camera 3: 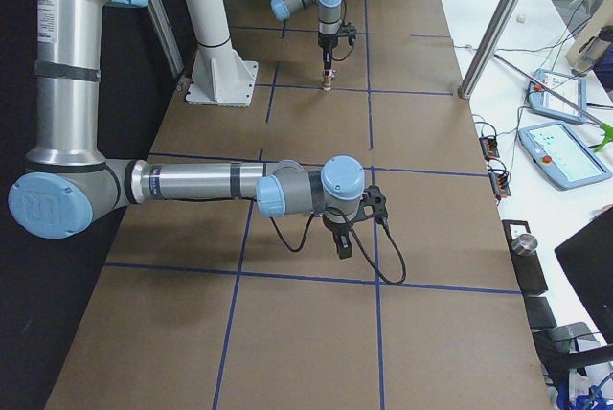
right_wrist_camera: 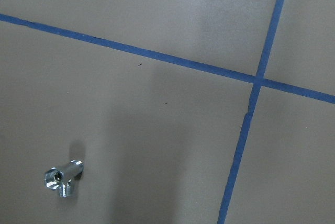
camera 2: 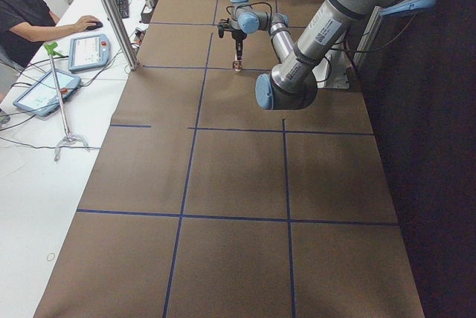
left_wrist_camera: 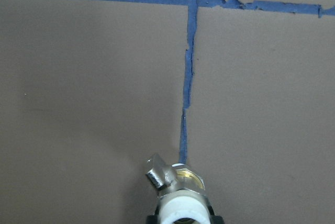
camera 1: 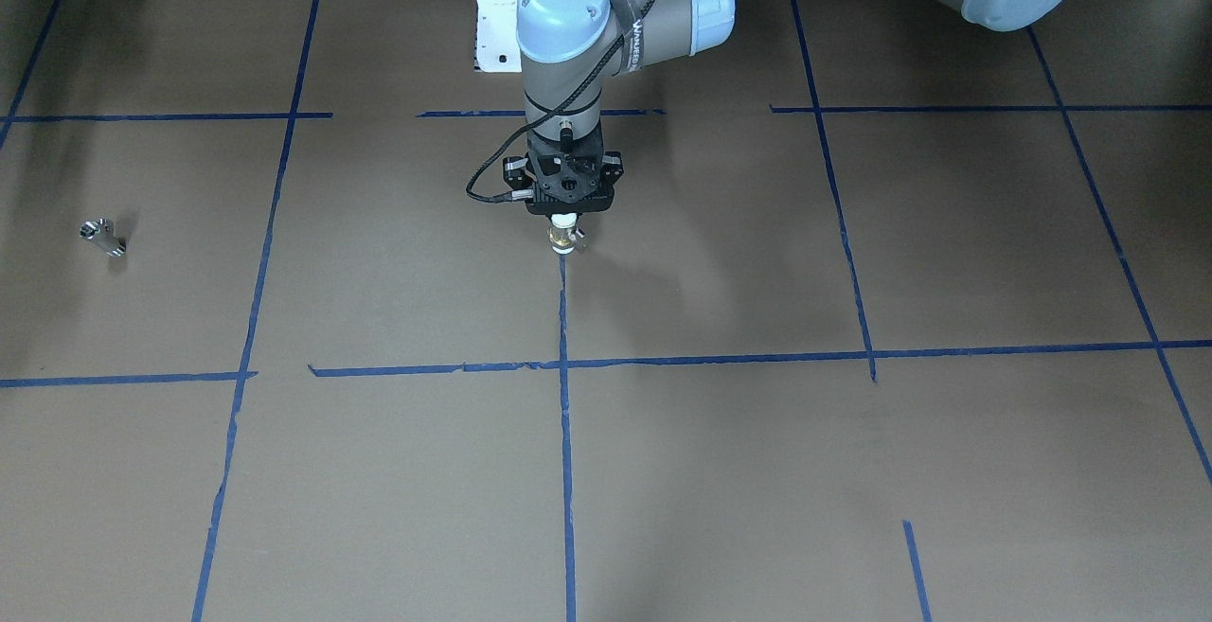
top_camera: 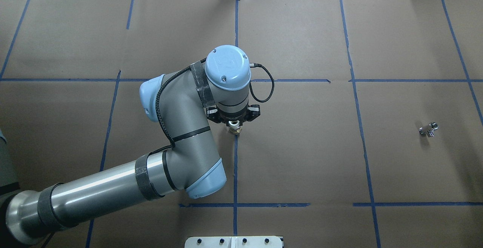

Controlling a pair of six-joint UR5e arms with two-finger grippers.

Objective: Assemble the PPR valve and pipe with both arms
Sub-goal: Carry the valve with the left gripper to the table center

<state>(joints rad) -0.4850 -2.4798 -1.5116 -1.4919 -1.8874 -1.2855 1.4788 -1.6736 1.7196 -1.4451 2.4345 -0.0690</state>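
My left gripper (camera 1: 565,224) points straight down near the table's middle and is shut on the PPR valve (camera 1: 565,239), a brass body with a white collar. It holds the valve upright, at or just above the brown paper over a blue tape line. The valve also shows in the overhead view (top_camera: 234,128) and at the bottom of the left wrist view (left_wrist_camera: 178,190), side handle to the left. The silver pipe (top_camera: 428,130) lies alone far to my right and shows in the right wrist view (right_wrist_camera: 63,174). My right gripper (camera 3: 343,249) hangs above the table; I cannot tell whether it is open or shut.
Blue tape lines (top_camera: 236,165) divide the brown paper into squares. The white pedestal (camera 3: 215,46) stands at the robot's side of the table. An operator (camera 2: 22,13) sits at a side desk with tablets (camera 2: 46,89) and metal poles (camera 2: 111,13).
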